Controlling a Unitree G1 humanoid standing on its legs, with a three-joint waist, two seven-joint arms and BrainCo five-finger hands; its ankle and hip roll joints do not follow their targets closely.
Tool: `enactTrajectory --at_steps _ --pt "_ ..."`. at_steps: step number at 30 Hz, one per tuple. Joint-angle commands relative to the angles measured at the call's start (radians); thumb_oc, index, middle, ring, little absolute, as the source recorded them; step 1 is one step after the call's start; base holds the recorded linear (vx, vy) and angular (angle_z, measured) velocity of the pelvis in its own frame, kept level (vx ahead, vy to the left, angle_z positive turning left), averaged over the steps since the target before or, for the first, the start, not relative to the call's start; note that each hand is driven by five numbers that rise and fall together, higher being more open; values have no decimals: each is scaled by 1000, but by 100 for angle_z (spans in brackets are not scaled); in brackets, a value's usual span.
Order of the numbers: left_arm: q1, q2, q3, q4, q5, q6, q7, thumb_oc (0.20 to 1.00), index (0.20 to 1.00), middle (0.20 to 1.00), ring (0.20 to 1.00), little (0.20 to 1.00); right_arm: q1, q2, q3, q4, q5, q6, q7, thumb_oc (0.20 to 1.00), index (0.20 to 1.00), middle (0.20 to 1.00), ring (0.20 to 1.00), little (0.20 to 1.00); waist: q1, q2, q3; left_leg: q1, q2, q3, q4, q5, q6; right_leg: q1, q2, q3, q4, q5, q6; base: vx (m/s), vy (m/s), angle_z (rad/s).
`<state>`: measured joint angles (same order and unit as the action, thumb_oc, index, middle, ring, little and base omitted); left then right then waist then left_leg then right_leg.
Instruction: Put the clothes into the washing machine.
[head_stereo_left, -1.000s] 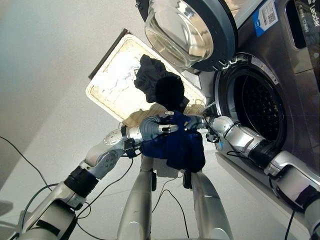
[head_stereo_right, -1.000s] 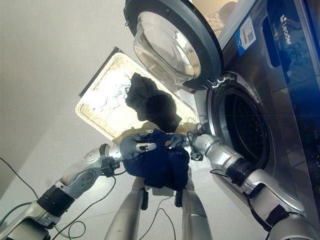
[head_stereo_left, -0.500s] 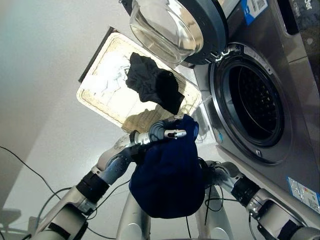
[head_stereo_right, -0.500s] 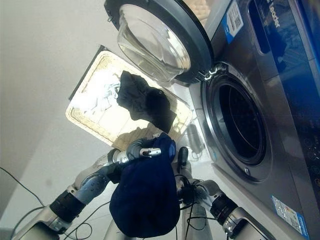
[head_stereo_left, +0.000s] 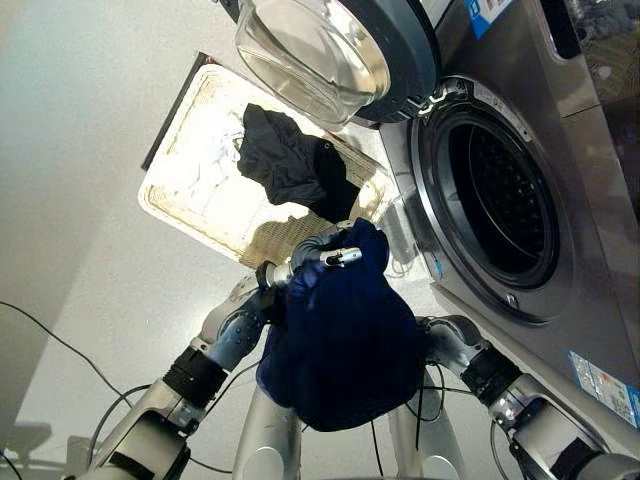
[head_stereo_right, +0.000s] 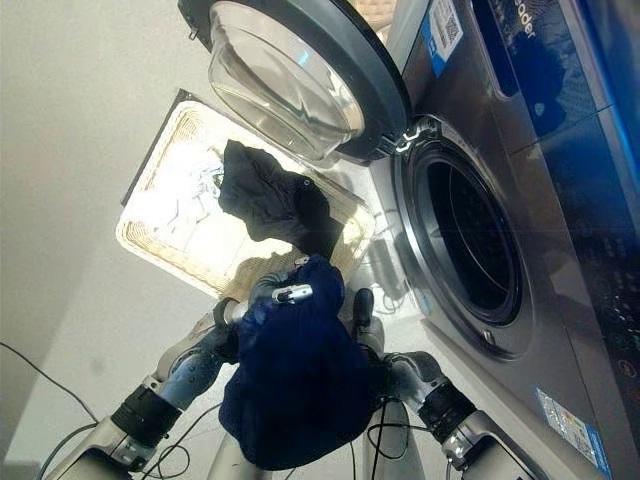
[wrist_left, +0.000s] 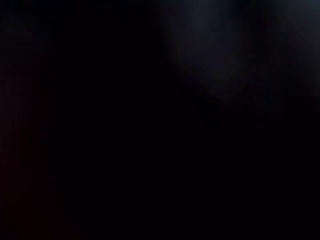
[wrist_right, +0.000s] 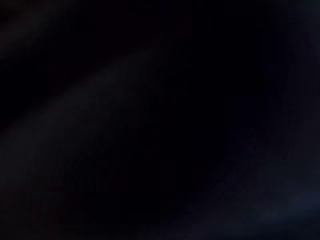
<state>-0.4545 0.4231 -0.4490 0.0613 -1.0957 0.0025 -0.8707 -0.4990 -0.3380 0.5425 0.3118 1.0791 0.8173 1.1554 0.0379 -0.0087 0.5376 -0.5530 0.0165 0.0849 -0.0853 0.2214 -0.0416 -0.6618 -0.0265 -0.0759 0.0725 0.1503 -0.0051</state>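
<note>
A dark blue garment (head_stereo_left: 345, 340) hangs in a bunch in front of the washing machine, below its round drum opening (head_stereo_left: 500, 200). My left hand (head_stereo_left: 318, 252) is shut on the garment's top edge, fingers curled over the cloth. My right arm (head_stereo_left: 470, 360) reaches in from the lower right, and its hand is buried behind the blue cloth. The machine's glass door (head_stereo_left: 320, 50) stands swung open above the basket. A black garment (head_stereo_left: 290, 165) lies in the wicker basket (head_stereo_left: 200, 228) over some white clothes (head_stereo_left: 205, 160).
The basket sits on the pale floor just left of the machine, under the open door. The machine's grey front panel (head_stereo_left: 590, 250) takes up the right side. Open floor lies to the left of the basket.
My right hand has left the garment's top and moved up behind the cloth. The blue garment now hangs from my left hand, slightly nearer the drum. The camera has shifted.
</note>
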Motion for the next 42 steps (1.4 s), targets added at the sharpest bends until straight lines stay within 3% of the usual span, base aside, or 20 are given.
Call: enactTrajectory --at_steps 1,2,5,6,7,11,12,13,15,19,22,28,37,42 --pt "30 -27 25 -23 -19 -39 23 200 200 200 200 200 55 79 37 -148 109 -8 -78 200 200 200 200 200 -46 -1 -18 -30 -64 24 17 -21 -2 45 -47 -67 -129 111 107 15 -8 -4" --pt "31 -27 26 -23 -19 -40 24 200 200 200 200 200 58 81 38 -150 106 -17 -86 200 200 200 200 200 -46 -1 -18 -33 -64 24 19 -21 -2 43 -47 -67 -129 112 107 19 -22 -5" --pt "46 -13 27 -3 -40 -69 26 200 200 200 200 200 76 66 56 -136 -27 -171 -126 200 200 200 200 200 -45 -3 -18 -45 -66 17 26 -22 -2 34 -47 -68 -129 113 104 19 -40 -6" --pt "49 -7 26 0 -60 -79 17 200 200 200 200 200 75 52 66 -123 -63 -246 -167 1000 1000 1000 1000 1000 -45 -3 -18 -48 -67 16 29 -22 -3 33 -47 -67 -132 114 103 11 -43 -3" --pt "51 -4 26 3 -71 -86 11 200 200 200 200 200 77 45 71 -116 -77 -281 -185 1000 1000 1000 1000 1000 -44 -4 -18 -49 -67 16 30 -23 -3 33 -47 -67 -133 115 102 11 -45 -2" --pt "58 12 34 5 -178 -123 -39 200 200 200 200 200 71 -6 88 -52 -161 -533 -375 1000 1000 1000 1000 1000 -42 -7 -18 -51 -70 7 36 -27 -5 32 -47 -63 -137 117 98 10 -48 2" --pt "59 12 34 5 -185 -125 -41 200 200 200 200 200 71 -8 87 -49 -171 -547 -389 1000 1000 1000 1000 1000 -42 -8 -18 -51 -70 7 36 -27 -5 32 -47 -63 -138 117 98 8 -45 8" --pt "63 13 43 -2 -229 -137 -61 200 200 200 200 200 64 -28 87 -38 -200 -615 -479 1000 1000 1000 1000 1000 -43 -10 -18 -50 -71 4 40 -28 -4 32 -44 -58 -134 117 96 7 -33 8" --pt "74 8 60 -19 -282 -144 -86 200 200 200 200 200 56 -45 75 -31 -246 -668 -560 1000 1000 1000 1000 1000 -44 -11 -18 -48 -72 4 43 -30 -2 34 -43 -54 -133 117 93 6 -23 8" --pt "98 -9 89 -65 -376 -189 -110 200 200 200 200 200 40 -61 47 -34 -311 -686 -720 1000 1000 1000 1000 1000 -43 -11 -18 -44 -73 3 51 -33 1 37 -40 -48 -125 113 88 0 -2 2" --pt "104 -22 104 -86 -422 -202 -120 200 200 200 200 200 27 -65 39 -28 -403 -701 -798 1000 1000 1000 1000 1000 -40 -11 -18 -42 -73 2 52 -35 3 38 -39 -47 -122 110 86 0 0 0" --pt "107 -59 132 -124 -468 -207 -139 200 200 200 200 200 13 -66 16 -20 -440 -692 -944 1000 1000 1000 1000 1000 -39 -13 -18 -38 -74 -2 55 -38 8 41 -35 -43 -110 99 80 0 0 0" --pt "91 -103 145 -160 -436 -199 -90 200 200 200 200 200 14 -29 -19 -2 -444 -697 -1072 1000 1000 1000 1000 1000 -43 -12 -18 -34 -77 -7 60 -45 10 43 -30 -35 -100 89 75 0 0 0" --pt "88 -123 154 -157 -391 -186 -39 200 200 200 200 200 14 -5 -41 5 -344 -681 -1009 1000 1000 1000 1000 1000 -43 -7 -18 -28 -78 -7 58 -47 11 45 -31 -35 -97 88 75 0 0 0"
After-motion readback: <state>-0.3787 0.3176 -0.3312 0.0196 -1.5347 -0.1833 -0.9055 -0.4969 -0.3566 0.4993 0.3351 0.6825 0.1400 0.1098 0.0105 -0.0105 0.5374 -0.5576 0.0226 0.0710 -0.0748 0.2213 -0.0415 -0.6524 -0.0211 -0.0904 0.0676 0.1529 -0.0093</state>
